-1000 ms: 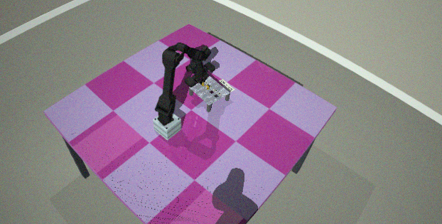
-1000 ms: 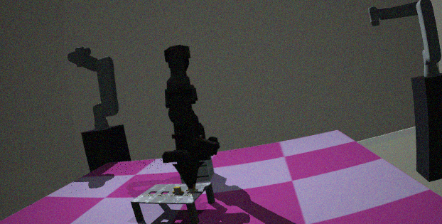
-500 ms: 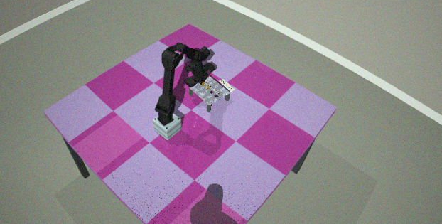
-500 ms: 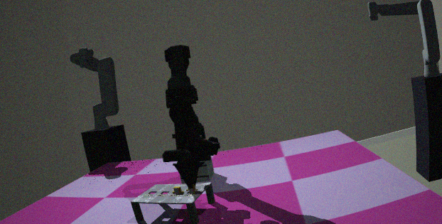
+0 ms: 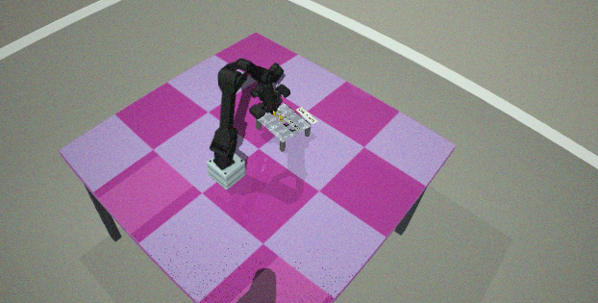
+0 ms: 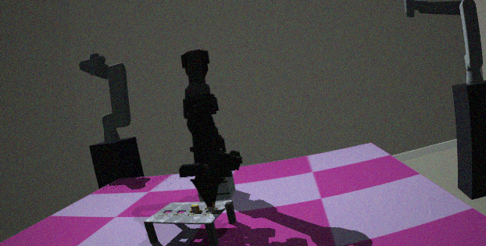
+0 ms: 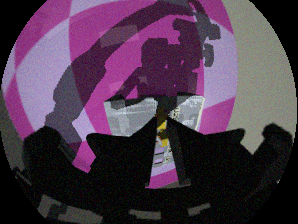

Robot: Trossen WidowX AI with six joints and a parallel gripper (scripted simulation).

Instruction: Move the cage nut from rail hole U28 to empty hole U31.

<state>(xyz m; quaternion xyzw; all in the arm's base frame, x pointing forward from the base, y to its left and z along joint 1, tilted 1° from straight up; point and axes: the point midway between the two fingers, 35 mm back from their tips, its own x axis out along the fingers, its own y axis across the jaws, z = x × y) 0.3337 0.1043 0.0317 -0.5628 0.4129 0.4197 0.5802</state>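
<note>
Tabletop (image 5: pixel 342 164) (image 6: pixel 273 185) (image 7: pixel 52 50): checkered magenta and lilac, on dark legs. Two grey mechanical arms, background: one bent (image 6: pixel 119 95), one with its upper part reaching sideways (image 6: pixel 472 31); each on a dark box-shaped pedestal, (image 6: pixel 134 164) and (image 6: pixel 465 144) respectively. Floor (image 5: pixel 529 197): grey-green, crossed by pale strips (image 5: pixel 385 43). Wall (image 6: pixel 293 70): drab, seemingly plain, though dimly lit.
</note>
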